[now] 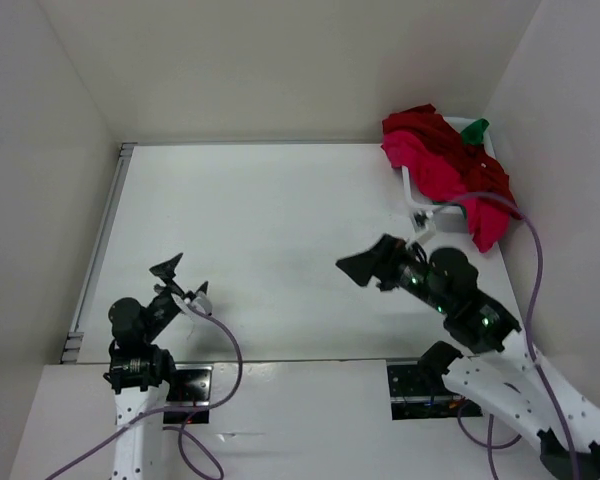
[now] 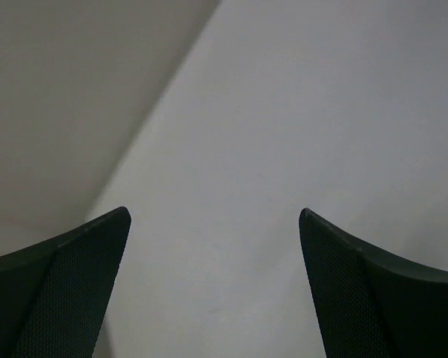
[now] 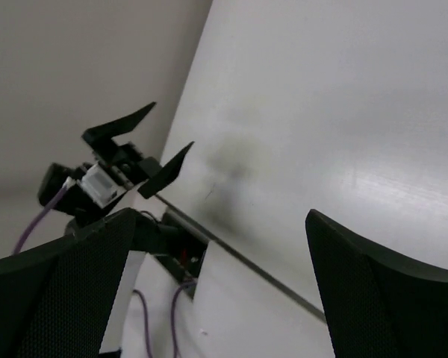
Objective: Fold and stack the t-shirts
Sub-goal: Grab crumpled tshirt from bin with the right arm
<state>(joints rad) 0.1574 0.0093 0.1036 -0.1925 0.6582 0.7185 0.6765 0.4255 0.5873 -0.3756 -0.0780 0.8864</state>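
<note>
**A:** Seen from above, where are the shirts?

**B:** All three are heaped in the far right corner of the white counter (image 1: 280, 230). They lie on a white plastic basket (image 1: 416, 198), and only bits of its rim show. The dark red cloth t-shirt (image 1: 420, 125) lies on top at the far side. The crimson cloth t-shirt (image 1: 435, 172) spills over the near side. The green cloth t-shirt (image 1: 475, 128) shows only as a small tip at the far right.

**A:** And the arms?

**B:** The left gripper (image 1: 190, 272) hovers over the near left of the counter, well apart from the heap. Its jaws are apart with nothing between them. The right gripper (image 1: 365, 262) hangs right of the middle, nearer the basket but not touching it. Its jaws are also apart and empty. Purple cables (image 1: 225, 350) trail from both arms.

**A:** What does the left wrist view give?

**B:** Two dark textured fingers (image 2: 67, 283) stand wide at the lower corners. Bare counter lies between them, and a white wall (image 2: 60, 89) is on the left.

**A:** And the right wrist view?

**B:** Its own fingers (image 3: 381, 298) are spread wide too. Beyond them, on the left, the left gripper shows by the counter's near edge with its jaws parted.
</note>
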